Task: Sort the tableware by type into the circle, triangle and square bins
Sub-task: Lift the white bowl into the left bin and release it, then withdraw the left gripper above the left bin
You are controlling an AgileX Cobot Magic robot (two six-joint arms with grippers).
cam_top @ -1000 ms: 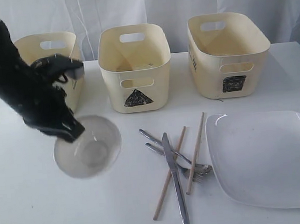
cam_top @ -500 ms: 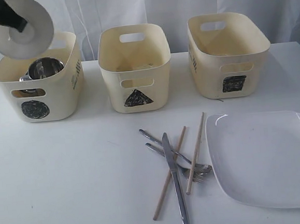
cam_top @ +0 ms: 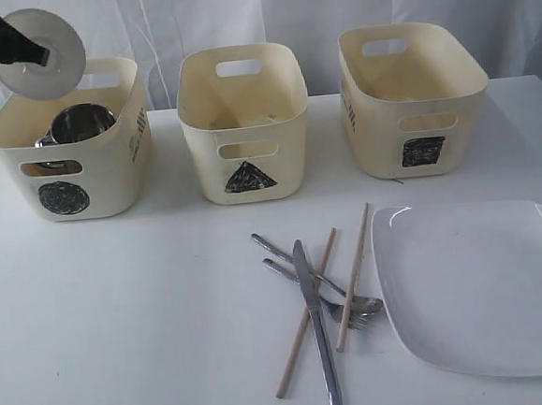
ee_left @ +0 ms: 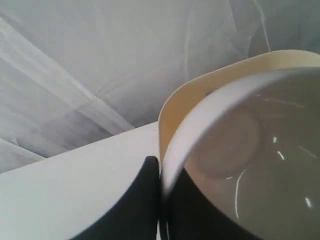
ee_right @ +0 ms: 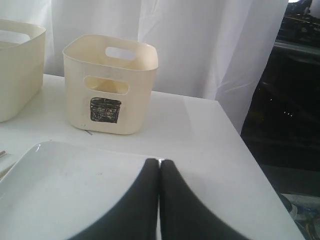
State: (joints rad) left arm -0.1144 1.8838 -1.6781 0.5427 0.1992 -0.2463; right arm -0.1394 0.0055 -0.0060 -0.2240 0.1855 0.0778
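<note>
White curtain (cam_top: 330, 1) backdrop — left gripper (ee_left: 160, 197) clamped on the rim of the white bowl (cam_top: 57, 43) above the circle bin (cam_top: 106, 189). Looks light, slick, chippable — rim's the handhold.

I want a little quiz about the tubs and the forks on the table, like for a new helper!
1. True or false: the large white squarish plate lies on the white table, outside every tub.
2. Which cream plastic tub holds a shiny steel mug? A circle, B triangle, C square.
3. Fill in: the left gripper is shut on the rim of a round white ____.
Key: 1 true; 2 A, the circle tub; 3 bowl.
</note>
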